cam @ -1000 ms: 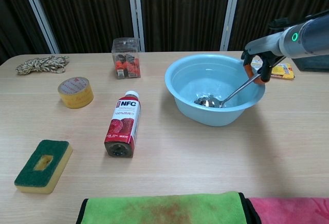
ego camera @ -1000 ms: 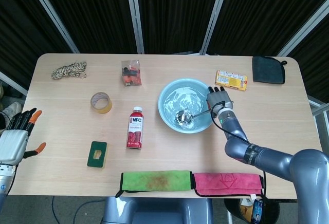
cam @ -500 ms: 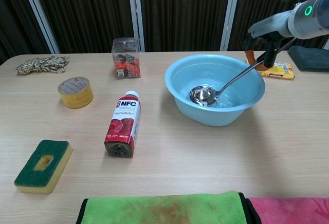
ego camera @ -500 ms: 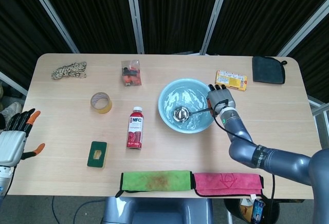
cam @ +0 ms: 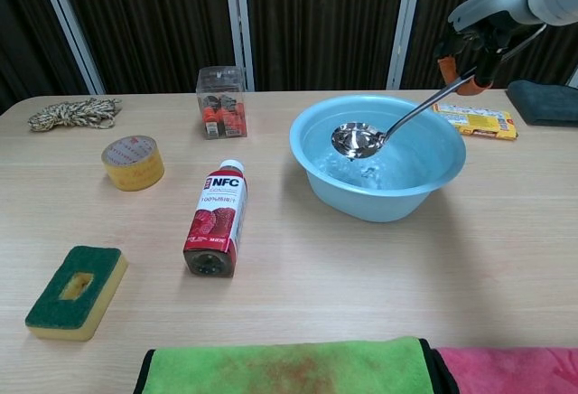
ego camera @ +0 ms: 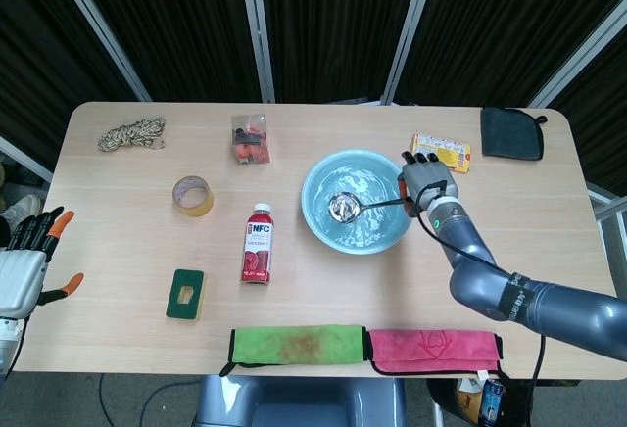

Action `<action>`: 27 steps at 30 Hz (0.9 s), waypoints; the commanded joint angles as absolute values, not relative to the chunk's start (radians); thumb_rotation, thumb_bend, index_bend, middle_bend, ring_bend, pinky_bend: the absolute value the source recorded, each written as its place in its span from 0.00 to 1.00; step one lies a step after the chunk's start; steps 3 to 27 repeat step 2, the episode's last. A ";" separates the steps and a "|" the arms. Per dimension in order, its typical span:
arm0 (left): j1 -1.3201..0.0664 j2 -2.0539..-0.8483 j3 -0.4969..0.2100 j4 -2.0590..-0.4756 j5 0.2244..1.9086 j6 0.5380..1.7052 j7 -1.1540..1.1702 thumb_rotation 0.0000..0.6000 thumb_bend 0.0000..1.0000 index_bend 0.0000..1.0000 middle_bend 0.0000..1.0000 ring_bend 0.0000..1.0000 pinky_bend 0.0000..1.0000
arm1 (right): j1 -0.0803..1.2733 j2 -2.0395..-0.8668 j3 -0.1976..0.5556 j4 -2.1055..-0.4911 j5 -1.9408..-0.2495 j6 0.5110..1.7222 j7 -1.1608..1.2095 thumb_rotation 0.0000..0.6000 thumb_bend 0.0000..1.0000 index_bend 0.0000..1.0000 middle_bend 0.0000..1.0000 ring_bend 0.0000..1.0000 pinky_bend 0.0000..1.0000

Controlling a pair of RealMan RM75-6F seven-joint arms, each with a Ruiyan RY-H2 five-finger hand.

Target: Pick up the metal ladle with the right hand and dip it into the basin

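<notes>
My right hand (ego camera: 423, 179) (cam: 473, 49) grips the handle of the metal ladle (ego camera: 345, 208) (cam: 359, 140) at the light blue basin's (ego camera: 316, 221) (cam: 325, 183) right rim. The ladle's bowl hangs above the water inside the basin, level with the rim in the chest view. Its thin handle slants up to the right into my fingers. My left hand (ego camera: 27, 262) hovers off the table's left edge, fingers spread, holding nothing.
A red NFC bottle (ego camera: 258, 243) lies left of the basin, with a green-yellow sponge (ego camera: 185, 294), a tape roll (ego camera: 193, 195), a clear box (ego camera: 249, 139) and a rope coil (ego camera: 131, 134) further left. A yellow packet (ego camera: 440, 152) and dark cloth (ego camera: 511, 133) lie behind my right hand. Green (ego camera: 297, 344) and pink (ego camera: 433, 350) cloths line the front edge.
My right hand has risen and lifted the ladle's bowl from the basin's bottom to above the water. The left hand has barely moved.
</notes>
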State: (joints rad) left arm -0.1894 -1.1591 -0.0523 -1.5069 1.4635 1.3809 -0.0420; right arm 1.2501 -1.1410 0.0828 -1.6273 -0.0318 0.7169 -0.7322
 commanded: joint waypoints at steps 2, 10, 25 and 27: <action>-0.189 -1.161 -0.053 -1.508 1.461 1.382 -0.035 1.00 0.24 0.00 0.00 0.00 0.04 | 1.254 -1.130 0.072 -1.632 -0.032 0.707 -0.721 1.00 0.46 0.70 0.01 0.00 0.00; -0.189 -1.161 -0.053 -1.508 1.461 1.382 -0.035 1.00 0.24 0.00 0.00 0.00 0.04 | 1.254 -1.130 0.072 -1.632 -0.032 0.707 -0.721 1.00 0.46 0.70 0.01 0.00 0.00; -0.189 -1.161 -0.053 -1.508 1.461 1.382 -0.035 1.00 0.24 0.00 0.00 0.00 0.04 | 1.254 -1.130 0.072 -1.632 -0.032 0.707 -0.721 1.00 0.46 0.70 0.01 0.00 0.00; -0.189 -1.161 -0.053 -1.508 1.461 1.382 -0.035 1.00 0.24 0.00 0.00 0.00 0.04 | 1.254 -1.130 0.072 -1.632 -0.032 0.707 -0.721 1.00 0.46 0.70 0.01 0.00 0.00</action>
